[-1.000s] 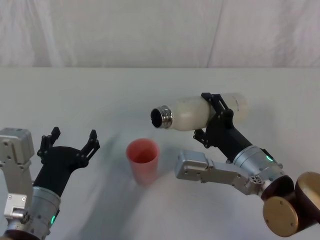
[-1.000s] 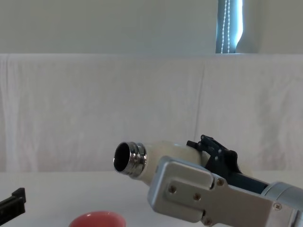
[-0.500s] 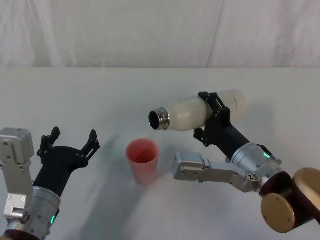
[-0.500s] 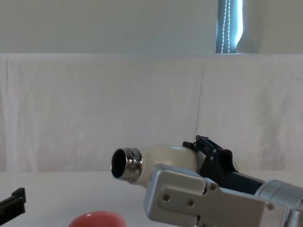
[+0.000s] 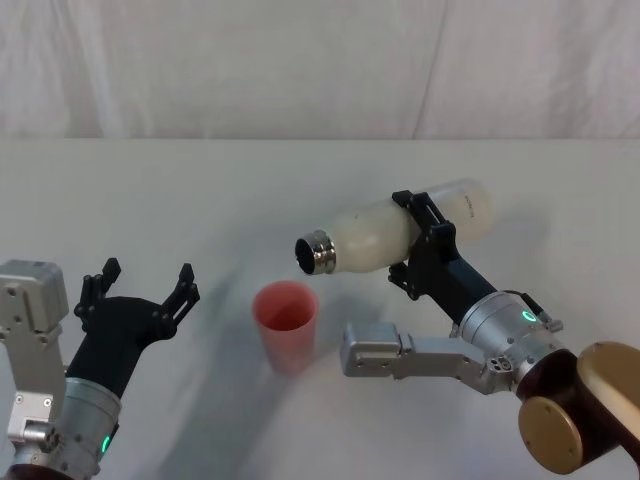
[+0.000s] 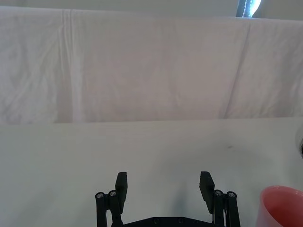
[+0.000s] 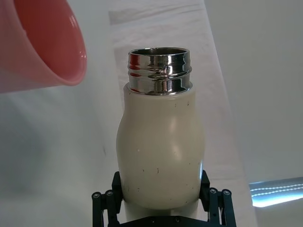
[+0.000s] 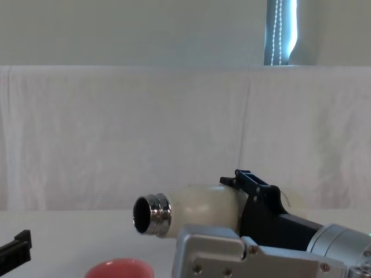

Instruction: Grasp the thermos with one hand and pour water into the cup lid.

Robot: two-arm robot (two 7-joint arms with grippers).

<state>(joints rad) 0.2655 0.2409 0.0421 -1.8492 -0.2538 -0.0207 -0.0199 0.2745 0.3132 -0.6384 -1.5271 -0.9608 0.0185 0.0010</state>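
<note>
While the pour has yet to start, this is how things stand on the table.

Grasp: done. The right gripper (image 5: pixel 418 243) is clenched around the thermos (image 5: pixel 385 232) at mid-body, one finger on each side, as the right wrist view shows plainly.

Tilt: well along. The thermos lies nearly level in the air, its base toward 2 o'clock and its open chrome neck (image 5: pixel 318 251) toward 8 o'clock, dipping slightly.

Cup lid: the cup lid (image 5: pixel 286 321) stands upright on the white table (image 5: pixel 180 190), mouth up, just below the neck and a touch toward 7 o'clock of it in the head view.

Left to do: I'd judge more tilt, and perhaps a small shift of the neck over the rim, before water falls.

Thermos contents: no stream shows at the neck; the bore looks dark and I can't tell how full it is.

Cup lid contents: the coral interior looks dry and empty, though only part of its inside is visible.

Left gripper: the left gripper (image 5: pixel 139 288) hovers spread open at 9 o'clock of the cup lid, apart from it, holding nothing.
</note>
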